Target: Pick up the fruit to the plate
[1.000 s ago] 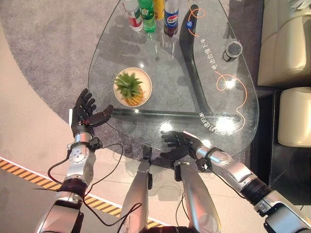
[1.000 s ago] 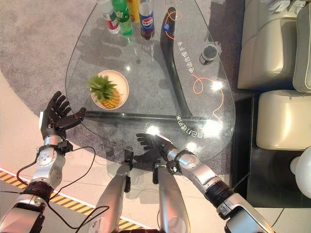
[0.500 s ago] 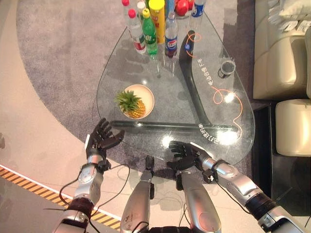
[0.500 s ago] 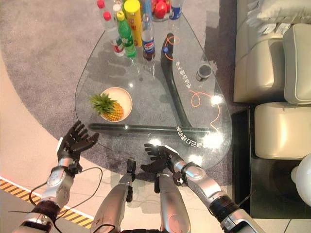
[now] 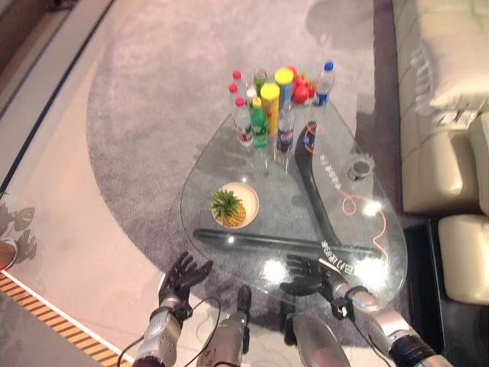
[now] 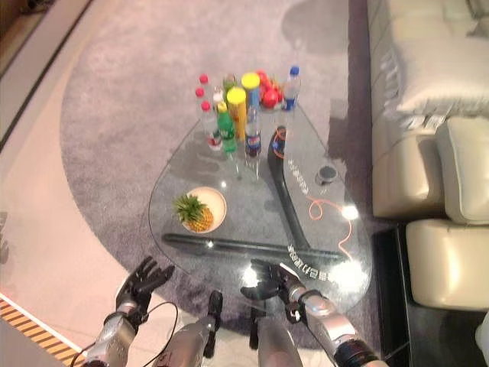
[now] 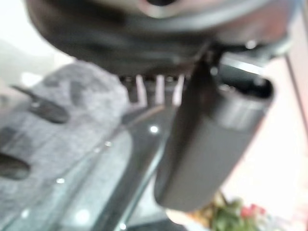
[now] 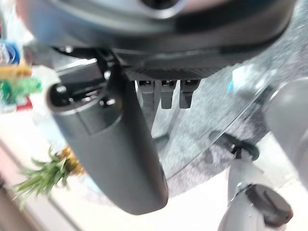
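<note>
The pineapple [image 5: 229,210] already lay on the plate [image 5: 249,200] at frame centre – so I judged the placing done – while my left hand [image 5: 181,279] and right hand [image 5: 307,276], fingers spread and empty, hung well above table height, needing only to retreat.

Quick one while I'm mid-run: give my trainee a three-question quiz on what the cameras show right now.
1. True or false: the pineapple lies on the round cream plate.
2. Which hand reaches over the near edge of the clear glass table? A) left hand B) right hand
3. Fill in: the left hand, fingers spread, holds ____.

Key: 1 true. 2 B: the right hand is over the glass, while the left hand is off the table's edge, above the floor. 3 nothing.
</note>
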Robot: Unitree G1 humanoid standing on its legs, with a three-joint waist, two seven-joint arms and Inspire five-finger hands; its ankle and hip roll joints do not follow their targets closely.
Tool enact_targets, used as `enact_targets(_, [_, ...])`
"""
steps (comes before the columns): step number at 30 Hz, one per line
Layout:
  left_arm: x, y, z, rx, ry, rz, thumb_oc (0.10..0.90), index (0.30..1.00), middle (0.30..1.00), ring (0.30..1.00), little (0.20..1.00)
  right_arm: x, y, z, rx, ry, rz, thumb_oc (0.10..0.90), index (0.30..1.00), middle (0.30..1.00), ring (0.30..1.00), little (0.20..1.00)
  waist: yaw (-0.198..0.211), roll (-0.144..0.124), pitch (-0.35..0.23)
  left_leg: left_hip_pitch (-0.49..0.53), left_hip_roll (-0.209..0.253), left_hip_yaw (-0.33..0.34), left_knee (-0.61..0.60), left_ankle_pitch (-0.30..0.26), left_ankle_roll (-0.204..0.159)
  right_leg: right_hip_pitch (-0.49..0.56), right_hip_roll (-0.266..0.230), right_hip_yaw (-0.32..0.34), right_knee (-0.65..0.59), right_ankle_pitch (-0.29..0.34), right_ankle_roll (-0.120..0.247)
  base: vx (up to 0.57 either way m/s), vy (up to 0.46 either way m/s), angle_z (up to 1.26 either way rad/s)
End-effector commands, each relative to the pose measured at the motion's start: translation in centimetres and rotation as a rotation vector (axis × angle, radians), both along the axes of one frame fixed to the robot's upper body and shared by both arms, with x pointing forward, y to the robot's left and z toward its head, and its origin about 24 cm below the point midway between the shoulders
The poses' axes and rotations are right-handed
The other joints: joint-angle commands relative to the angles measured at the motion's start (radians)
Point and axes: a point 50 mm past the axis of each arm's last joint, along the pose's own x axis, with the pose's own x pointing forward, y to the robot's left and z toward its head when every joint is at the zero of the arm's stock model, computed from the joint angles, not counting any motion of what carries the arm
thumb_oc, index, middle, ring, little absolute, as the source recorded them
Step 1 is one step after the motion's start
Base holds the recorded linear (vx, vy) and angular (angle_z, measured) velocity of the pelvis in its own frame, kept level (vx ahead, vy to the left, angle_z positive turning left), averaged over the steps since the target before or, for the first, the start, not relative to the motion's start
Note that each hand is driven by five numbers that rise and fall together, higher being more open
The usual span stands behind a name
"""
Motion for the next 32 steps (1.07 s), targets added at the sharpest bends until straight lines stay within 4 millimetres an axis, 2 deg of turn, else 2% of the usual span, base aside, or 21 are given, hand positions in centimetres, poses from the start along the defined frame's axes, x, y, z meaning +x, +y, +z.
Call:
enact_targets(1, [-0.5,0.8,-0.3,0.004,0.02,-0.029,0.8,0.9,0.9,0.9,0.9,-1.4,0.5,-1.3,0.014,0.029,-0.071,0.8,0.9,0.9,0.9,0.9,0.018,-0.06,-0.074,0.034,-0.043,-0.001,-0.012,-0.06,-0.007,0.122,-0.034,0.027,-0.202,0.107,0.077,0.1,-0.001,0.08])
enact_targets(6, [-3.1,-0.1,-2.4,-0.031,0.185,-0.072,0.8,0.9,0.9,0.9,0.9,-4.3,-1.8,-4.4,-0.082,0.208,-0.212,0.8,0.9,0.9,0.9,0.9,0.031,-0.053,-0.121,0.074,-0.037,0.003,-0.023,-0.073,-0.003,0.168,-0.038,0.017,-0.224,0.107,0.081,0.08,0.0,0.1])
enact_targets(12, [-5.6,-0.3,-3.7,-0.042,0.329,-0.06,0.8,0.9,0.9,0.9,0.9,-7.7,-3.1,-6.3,-0.142,0.37,-0.325,0.8,0.9,0.9,0.9,0.9,0.029,-0.046,-0.153,0.116,-0.03,0.011,-0.048,-0.083,0.002,0.202,-0.037,0.019,-0.245,0.109,0.087,0.05,-0.002,0.02])
enact_targets(17, [-6.8,-0.5,-4.2,-0.055,0.4,-0.079,0.8,0.9,0.9,0.9,0.9,-9.8,-3.4,-7.1,-0.161,0.463,-0.339,0.8,0.9,0.9,0.9,0.9,0.029,-0.039,-0.17,0.139,-0.027,0.017,-0.066,-0.087,0.005,0.217,-0.039,0.018,-0.26,0.113,0.092,0.01,0.002,0.0])
enact_targets(23, [-8.1,-0.8,-4.7,-0.075,0.468,-0.077,0.8,0.9,0.9,0.9,0.9,-11.2,-3.6,-7.5,-0.173,0.531,-0.334,0.8,0.9,0.9,0.9,0.9,0.027,-0.035,-0.187,0.15,-0.024,0.026,-0.082,-0.087,0.006,0.224,-0.04,0.017,-0.269,0.116,0.095,0.0,0.0,0.0])
enact_targets(32, [-8.4,-1.2,-4.8,-0.085,0.481,-0.099,0.8,0.9,0.9,0.9,0.9,-12.1,-3.3,-7.8,-0.169,0.561,-0.295,0.8,0.9,0.9,0.9,0.9,0.023,-0.036,-0.2,0.162,-0.021,0.036,-0.088,-0.095,0.012,0.23,-0.044,0.016,-0.27,0.114,0.097,0.0,0.0,0.0])
